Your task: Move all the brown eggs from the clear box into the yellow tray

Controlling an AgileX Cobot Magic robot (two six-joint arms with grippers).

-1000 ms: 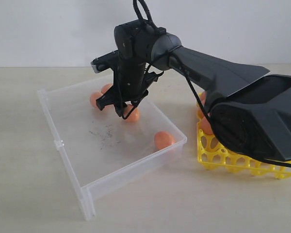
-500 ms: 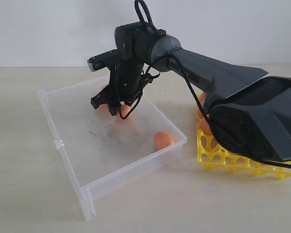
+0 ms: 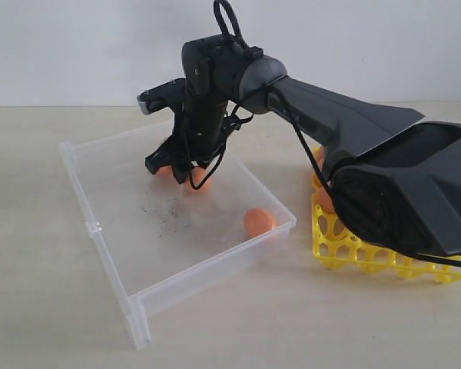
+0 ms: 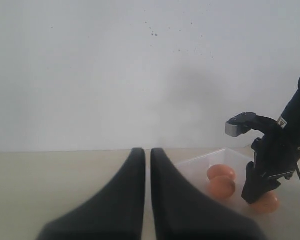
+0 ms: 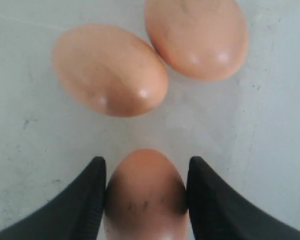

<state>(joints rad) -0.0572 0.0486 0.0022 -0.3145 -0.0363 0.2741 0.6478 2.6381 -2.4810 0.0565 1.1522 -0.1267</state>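
My right gripper (image 3: 178, 172) reaches down into the clear box (image 3: 100, 231) near its far side. In the right wrist view the right gripper (image 5: 146, 162) has its fingers pressed on both sides of one brown egg (image 5: 145, 195) on the box floor. Two more brown eggs (image 5: 110, 70) (image 5: 196, 35) lie just beyond it, touching each other. A fourth egg (image 3: 259, 221) rests in the box's near right corner. The yellow tray (image 3: 353, 250) sits right of the box, mostly behind the arm, with eggs (image 3: 326, 200) in it. My left gripper (image 4: 147, 152) is shut and empty, away from the box.
The right arm's dark body (image 3: 399, 184) fills the right side and covers much of the tray. Dark scuffs (image 3: 165, 211) mark the box floor. The box and tray stand on a beige tabletop (image 3: 46, 307) before a white wall.
Over the last second my right gripper shifted left and lower inside the box, settling round the egg. In the last half second it barely moved. The far-left egg shifted a little right and nearer; the near-right egg stayed put.
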